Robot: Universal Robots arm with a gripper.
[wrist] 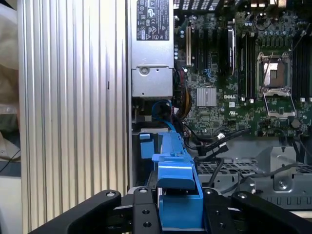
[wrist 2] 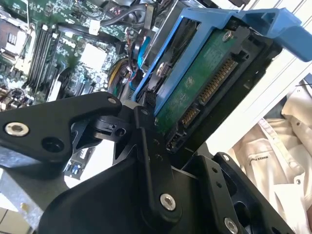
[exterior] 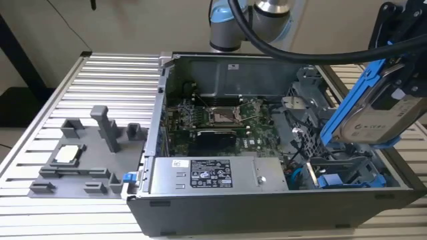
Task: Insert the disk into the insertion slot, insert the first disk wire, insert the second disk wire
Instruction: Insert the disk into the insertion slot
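In the exterior view my gripper (exterior: pixel 402 82) is shut on the disk (exterior: pixel 373 117), a silver drive with a white label in a bright blue carrier. It hangs tilted in the air above the open computer case, at the exterior view's right. Lower down, in the case's near right corner, lies the insertion slot (exterior: pixel 343 172), a grey metal bay with blue plastic parts. The second wrist view shows the disk's green circuit-board side (wrist 2: pixel 204 83) between the black fingers (wrist 2: pixel 146 141). In the first wrist view the blue carrier (wrist: pixel 175 190) sits between the fingers. A blue wire (wrist: pixel 163 114) lies inside the case.
A grey power-supply box with stickers (exterior: pixel 207 175) fills the case's front, with the motherboard (exterior: pixel 220 120) behind it. A grey fixture with upright posts (exterior: pixel 87 155) stands on the ribbed metal table (exterior: pixel 100 75) at the exterior view's left. Black cables run from the arm (exterior: pixel 247 20).
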